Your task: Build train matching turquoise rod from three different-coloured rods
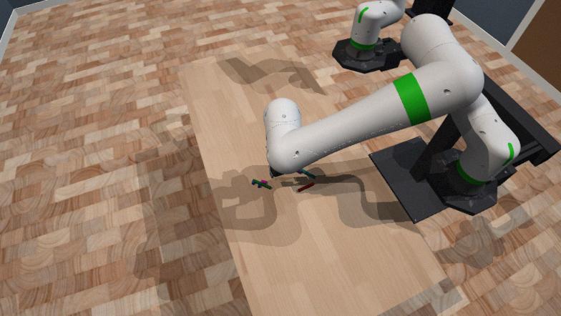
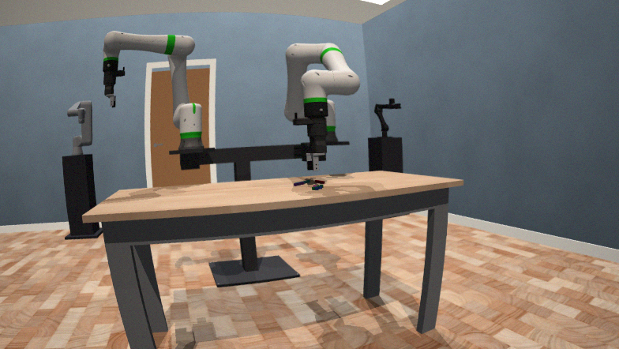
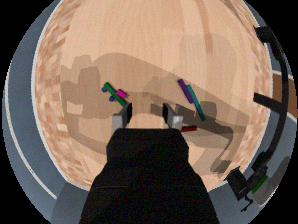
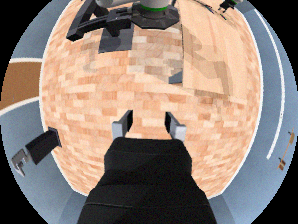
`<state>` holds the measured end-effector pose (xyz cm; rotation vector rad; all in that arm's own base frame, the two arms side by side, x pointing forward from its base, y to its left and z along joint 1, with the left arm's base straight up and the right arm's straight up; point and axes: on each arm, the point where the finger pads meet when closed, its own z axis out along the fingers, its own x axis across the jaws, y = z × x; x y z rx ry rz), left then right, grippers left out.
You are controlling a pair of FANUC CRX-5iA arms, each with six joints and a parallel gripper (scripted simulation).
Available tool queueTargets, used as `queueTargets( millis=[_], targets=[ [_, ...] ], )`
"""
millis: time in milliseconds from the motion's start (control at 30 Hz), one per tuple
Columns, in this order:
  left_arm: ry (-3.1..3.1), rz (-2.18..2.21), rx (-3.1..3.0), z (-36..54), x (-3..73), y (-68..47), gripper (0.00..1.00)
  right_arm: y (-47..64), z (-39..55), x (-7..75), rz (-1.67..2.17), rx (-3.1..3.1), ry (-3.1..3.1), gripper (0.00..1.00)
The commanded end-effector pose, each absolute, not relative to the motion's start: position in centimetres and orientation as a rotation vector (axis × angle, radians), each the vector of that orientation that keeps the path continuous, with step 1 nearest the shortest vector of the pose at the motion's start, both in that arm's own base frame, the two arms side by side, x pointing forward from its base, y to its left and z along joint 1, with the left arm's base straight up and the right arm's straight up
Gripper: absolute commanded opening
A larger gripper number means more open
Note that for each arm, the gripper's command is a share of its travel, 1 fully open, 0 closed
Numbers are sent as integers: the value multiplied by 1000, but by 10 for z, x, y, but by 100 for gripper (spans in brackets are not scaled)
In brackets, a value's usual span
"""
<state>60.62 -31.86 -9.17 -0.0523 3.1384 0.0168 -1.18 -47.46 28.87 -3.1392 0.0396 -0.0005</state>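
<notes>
Pale wooden table [image 1: 333, 274] [image 2: 195, 201] [image 3: 145, 40] [image 4: 205, 65] under the left gripper [image 1: 273, 173] [image 2: 313, 163] [image 3: 147, 109], its fingers spread, nothing between them
Rods lie below and around it: on one side, one green rod [image 1: 262, 184] [image 2: 314, 188] [image 3: 115, 93], one magenta rod [image 1: 263, 181] [image 3: 122, 93] and two blue rods [image 1: 259, 186] [image 3: 111, 99], bunched close; on the other, one purple rod [image 1: 299, 171] [image 2: 299, 183] [image 3: 185, 91] beside one turquoise rod [image 1: 308, 174] [image 2: 308, 181] [image 3: 196, 103], and one red rod [image 1: 305, 187] [image 2: 320, 182] [image 3: 189, 128] near them; well apart, the right gripper [image 2: 112, 102] [image 4: 148, 117] hangs spread and empty

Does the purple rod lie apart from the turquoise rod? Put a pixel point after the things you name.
No, the purple rod [image 3: 185, 91] lies beside the turquoise rod [image 3: 196, 103], seemingly against it.
</notes>
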Motion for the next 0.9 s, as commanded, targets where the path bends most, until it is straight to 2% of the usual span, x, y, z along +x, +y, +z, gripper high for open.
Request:
queueTargets(
  millis=[0,867],
  targets=[
    [3133,-1,210,-90,601,-319,100,-475,290,-12,0,-3141,40,100],
    [2866,0,1282,-90,576,-310,100,-475,290,-12,0,-3141,40,100]
  ],
)
